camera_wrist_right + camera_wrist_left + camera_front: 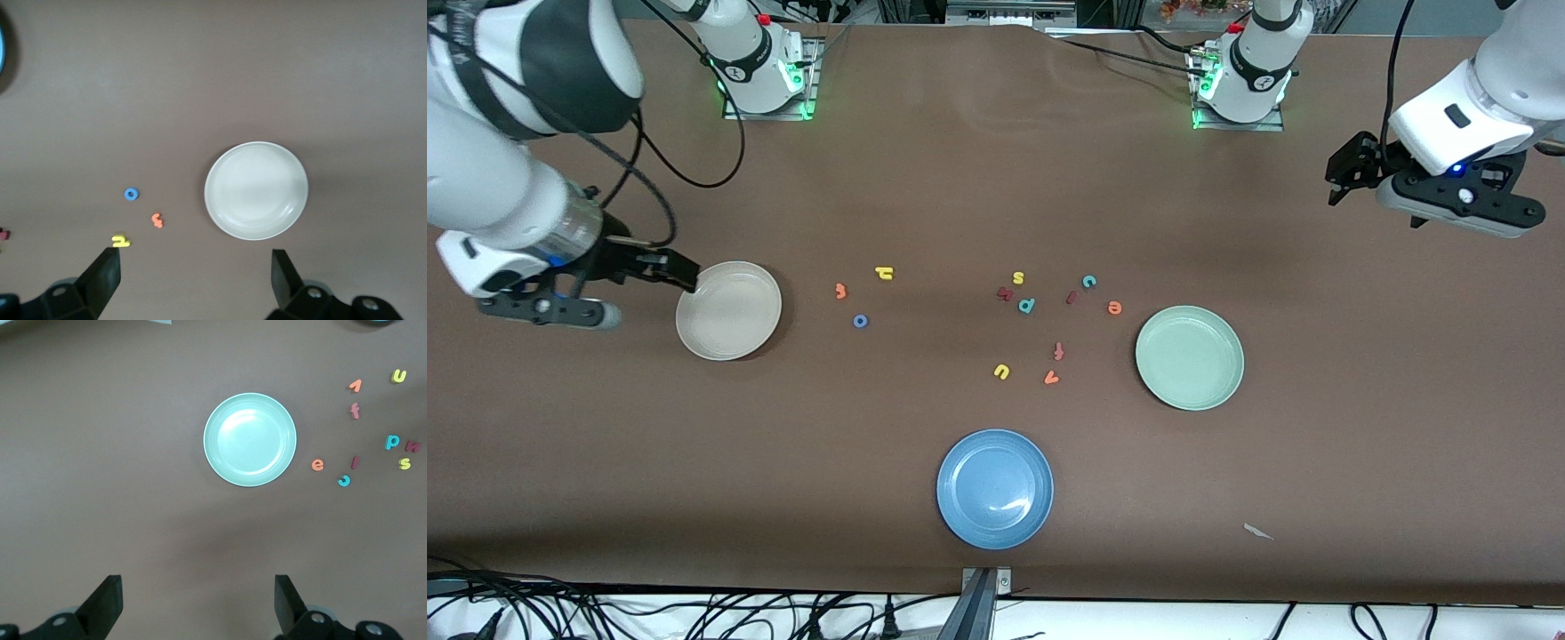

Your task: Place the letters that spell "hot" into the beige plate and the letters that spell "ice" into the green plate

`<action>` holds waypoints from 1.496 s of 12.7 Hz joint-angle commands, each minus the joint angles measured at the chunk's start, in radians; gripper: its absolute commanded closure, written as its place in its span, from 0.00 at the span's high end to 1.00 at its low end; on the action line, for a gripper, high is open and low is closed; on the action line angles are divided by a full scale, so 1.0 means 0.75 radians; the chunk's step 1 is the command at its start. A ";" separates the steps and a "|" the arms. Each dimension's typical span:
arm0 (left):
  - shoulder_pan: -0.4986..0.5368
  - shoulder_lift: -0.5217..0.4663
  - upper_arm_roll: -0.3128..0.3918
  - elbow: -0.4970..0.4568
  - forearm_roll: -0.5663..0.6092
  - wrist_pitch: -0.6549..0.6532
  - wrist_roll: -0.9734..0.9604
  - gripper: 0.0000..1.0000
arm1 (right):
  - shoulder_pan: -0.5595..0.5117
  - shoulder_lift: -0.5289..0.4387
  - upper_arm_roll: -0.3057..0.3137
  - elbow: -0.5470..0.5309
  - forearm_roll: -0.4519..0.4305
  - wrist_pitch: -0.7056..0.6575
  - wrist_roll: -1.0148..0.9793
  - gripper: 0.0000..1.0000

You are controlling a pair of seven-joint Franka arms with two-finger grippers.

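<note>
The beige plate point(728, 310) point(256, 190) lies empty toward the right arm's end. Beside it are the yellow h point(884, 273) point(121, 241), orange t point(840, 291) point(157, 220) and blue o point(860, 321) point(131, 194). The green plate point(1190, 357) point(249, 439) lies empty toward the left arm's end. Close by it are the orange e point(1113, 308) point(317, 465), dark red i point(1072, 297) point(355, 461) and teal c point(1088, 281) point(344, 480). My right gripper point(669, 269) point(195, 283) hangs open by the beige plate's rim. My left gripper point(1350, 169) point(198, 607) is open, high over the table's end.
A blue plate point(995, 488) lies nearest the front camera. Other loose letters lie mid-table: yellow s point(1018, 277), teal p point(1026, 305), a dark red letter point(1005, 293), red f point(1058, 351), yellow u point(1001, 371), orange v point(1051, 378). A paper scrap point(1257, 532) lies near the front edge.
</note>
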 commanded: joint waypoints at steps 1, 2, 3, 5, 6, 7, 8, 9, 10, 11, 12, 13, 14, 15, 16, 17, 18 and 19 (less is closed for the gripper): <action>-0.090 0.128 0.001 0.037 0.036 -0.016 0.000 1.00 | 0.066 0.041 -0.004 -0.013 0.008 0.011 0.022 1.00; -0.110 0.150 -0.003 0.037 0.026 -0.012 0.000 1.00 | 0.079 0.067 -0.004 -0.017 0.010 0.013 0.024 1.00; -0.157 0.197 -0.001 0.044 0.011 -0.007 0.000 1.00 | 0.105 0.096 0.002 -0.025 0.012 0.015 0.024 1.00; -0.227 0.297 -0.001 0.103 -0.030 0.090 -0.010 1.00 | 0.126 0.141 0.017 -0.106 0.016 0.070 0.024 0.99; -0.260 0.328 -0.001 0.103 -0.030 0.137 -0.023 1.00 | 0.126 0.143 0.031 -0.200 0.050 0.160 0.022 0.99; -0.286 0.375 0.001 0.103 -0.030 0.186 -0.078 1.00 | 0.126 0.141 0.035 -0.317 0.083 0.276 0.022 0.99; -0.303 0.442 -0.001 0.103 -0.030 0.252 -0.169 1.00 | 0.126 0.143 0.045 -0.411 0.087 0.362 0.022 0.99; -0.329 0.514 -0.001 0.103 -0.026 0.337 -0.286 1.00 | 0.126 0.143 0.062 -0.497 0.087 0.450 0.018 0.99; -0.358 0.565 -0.001 0.103 -0.026 0.419 -0.364 1.00 | 0.126 0.143 0.064 -0.569 0.085 0.522 0.002 0.99; -0.376 0.624 -0.001 0.101 -0.026 0.477 -0.389 1.00 | 0.126 0.147 0.066 -0.626 0.085 0.573 -0.008 0.98; -0.401 0.681 0.001 0.101 -0.020 0.522 -0.391 1.00 | 0.126 0.160 0.078 -0.663 0.085 0.620 -0.012 0.91; -0.403 0.749 0.001 0.079 -0.019 0.607 -0.391 1.00 | 0.126 0.174 0.096 -0.682 0.085 0.647 -0.023 0.86; -0.409 0.798 -0.001 0.074 -0.024 0.637 -0.389 1.00 | 0.126 0.196 0.097 -0.682 0.083 0.657 -0.041 0.86; -0.440 0.823 0.001 0.074 -0.026 0.657 -0.391 1.00 | 0.126 0.213 0.099 -0.690 0.083 0.698 -0.053 0.86; -0.456 0.839 -0.001 0.068 -0.028 0.669 -0.393 1.00 | 0.126 0.231 0.101 -0.712 0.083 0.753 -0.053 0.86; -0.477 0.838 -0.001 0.038 -0.028 0.682 -0.409 1.00 | 0.126 0.246 0.107 -0.727 0.083 0.786 -0.059 0.85; -0.511 0.838 -0.001 0.005 -0.028 0.718 -0.456 0.99 | 0.126 0.254 0.111 -0.731 0.083 0.788 -0.063 0.74; -0.536 0.835 -0.001 -0.034 -0.028 0.771 -0.509 0.93 | 0.126 0.266 0.111 -0.731 0.083 0.788 -0.066 0.73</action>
